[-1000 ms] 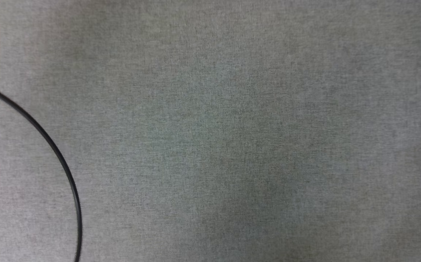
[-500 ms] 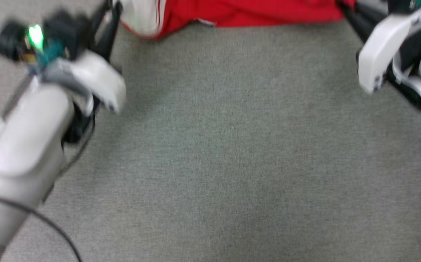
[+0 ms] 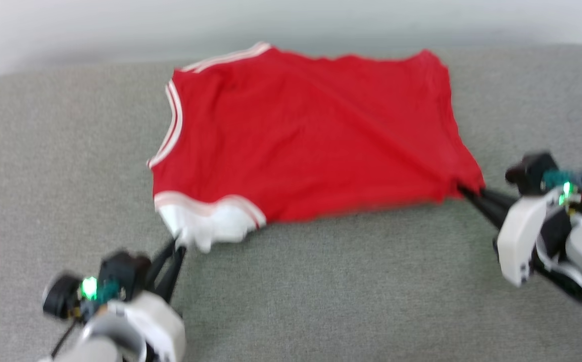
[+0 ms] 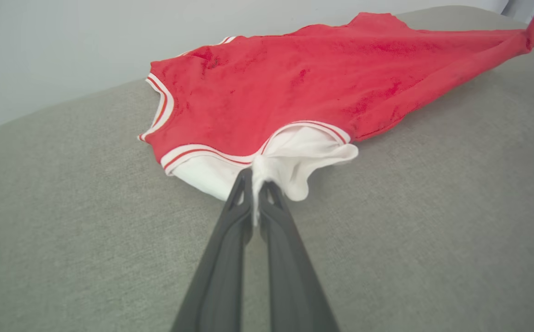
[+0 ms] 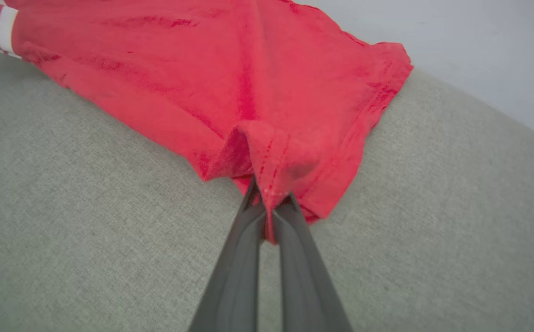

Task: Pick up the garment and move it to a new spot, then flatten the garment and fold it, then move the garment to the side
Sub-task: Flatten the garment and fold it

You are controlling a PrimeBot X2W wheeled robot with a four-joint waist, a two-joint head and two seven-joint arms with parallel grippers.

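The biggest change is in the head view itself. One second ago it looked only at grey cloth, and half a second ago the near border of the garment was just at its top edge. Now the whole garment (image 3: 311, 136) is inside it. The complete picture has shifted, so I judge that the camera was raised, and that the garment was carried too. Both arms were already at the same two corners half a second ago.

The garment lies spread on the grey fabric surface (image 3: 321, 306), near its far edge and in front of a pale wall (image 3: 95, 30). The left end effector (image 4: 254, 186) is closed on the white sleeve (image 4: 294, 157), with the cloth pinched between its two dark fingers. The right end effector (image 5: 269, 198) is closed on a red hem corner (image 5: 276, 152), which bunches up at the tips. Between the two grips the near border is pulled rather straight. A diagonal crease (image 3: 371, 120) runs from the right corner across the red body.

For the task, this seems to be the flattening step: the garment is down and stretched, but not yet folded.

Some things are hard to tell. The head view is blurred by motion. The side which lies against the surface is hidden, so any print there cannot be read. Of the far sleeve I see only striped trim (image 3: 225, 56). How much cloth is inside each grip I cannot tell.
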